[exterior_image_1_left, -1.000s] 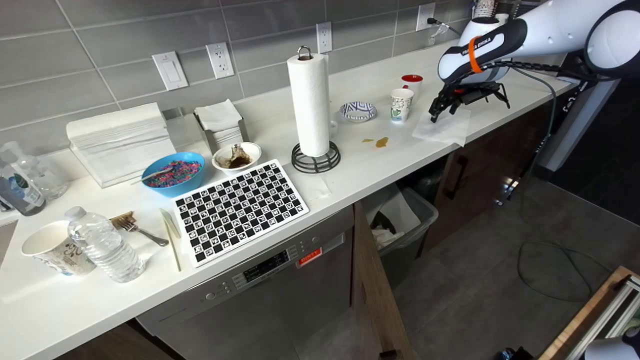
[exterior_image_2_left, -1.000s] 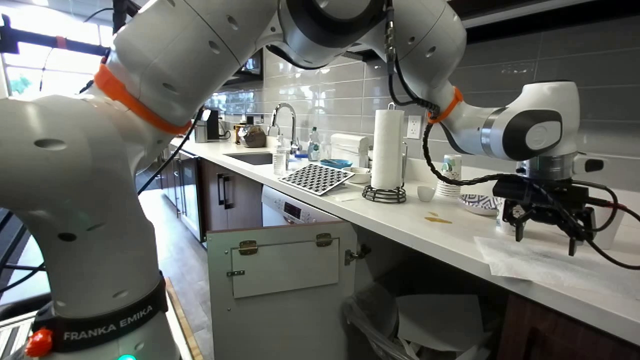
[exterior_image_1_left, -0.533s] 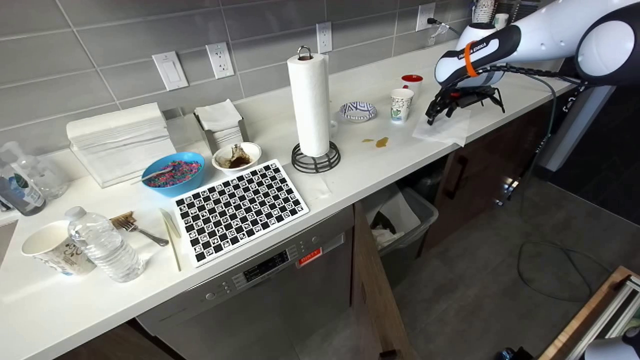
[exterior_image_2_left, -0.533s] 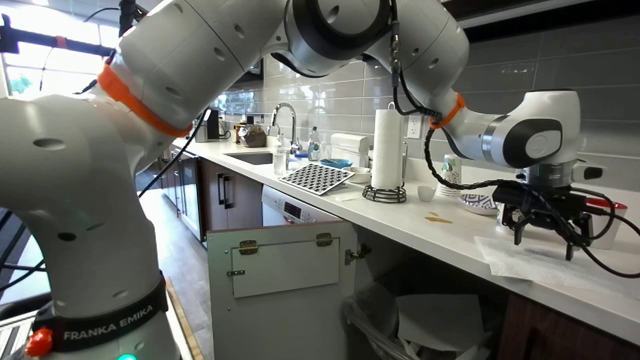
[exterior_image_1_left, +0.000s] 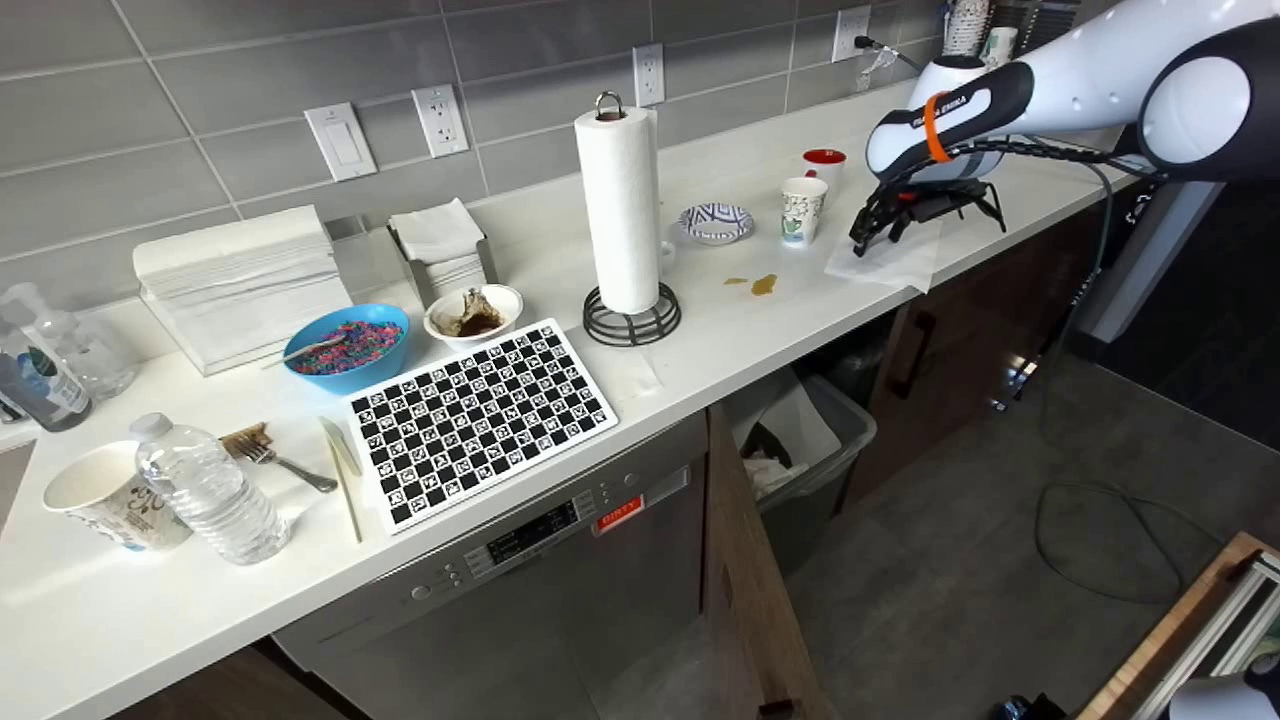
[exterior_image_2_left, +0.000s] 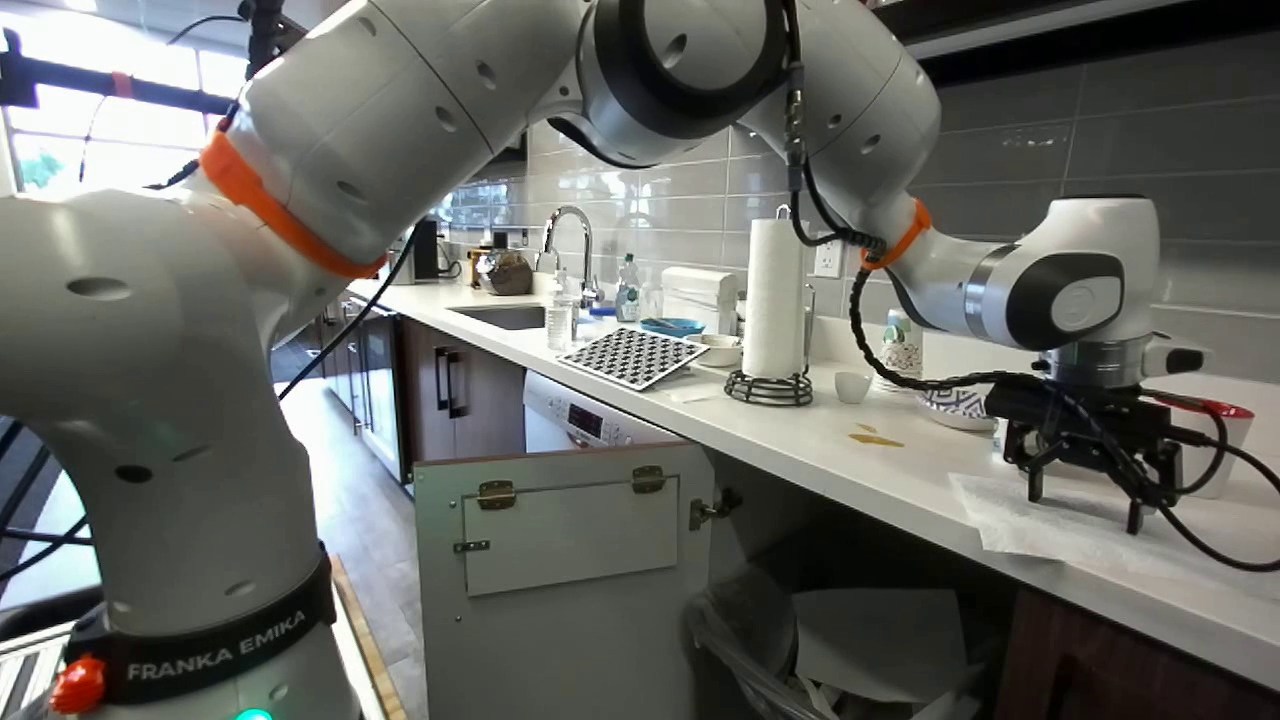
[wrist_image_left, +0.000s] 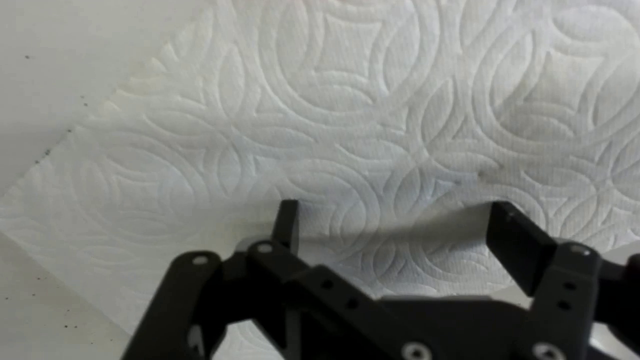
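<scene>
Black two-finger gripper (wrist_image_left: 393, 207): low over a white quilted paper-towel sheet (wrist_image_left: 150, 175), tips down.
Jaws: wide apart, nothing held; only paper shows btwn the tips. At or just above the sheet, can't tell which.
Sheet location: spread flat on the smooth white countertop (exterior_image_1_left: 740, 340), one corner out at the front edge; seen in both ext. views.
Grip progress: placement over sheet looks done; no hold taken, no paper pinched or lifted, so that part's undone. Early stage, I'd judge.
Sheet texture: soft, matte, embossed w/ interlocking rings + ovals; one edge finely toothed, like a perf tear. Prob. thin + floppy, apt to bunch if squeezed.
Small dark specks (wrist_image_left: 47, 151): dotted by the toothed edge; can't ID.
Tall white paper-towel roll (exterior_image_1_left: 620, 210): upright cylinder on a black wire stand (exterior_image_1_left: 630, 343), well apart from gripper.
Brownish-yellow flat patches (exterior_image_1_left: 764, 285): irregular blobs btwn roll and sheet; wet or dry, can't tell.
Tapered white printed paper cup (exterior_image_1_left: 802, 215): upright, near sheet; just behind it a white mug w/ red inside (exterior_image_1_left: 833, 175), prob. ceramic.
Shallow round blue-and-white patterned bowl (exterior_image_1_left: 716, 222): btwn cup and roll, set back.
Under counter: open cabinet door (exterior_image_2_left: 560, 640); grey plastic bin (exterior_image_1_left: 855, 435) w/ thin clear liner, pale paper-like stuff inside.
</scene>
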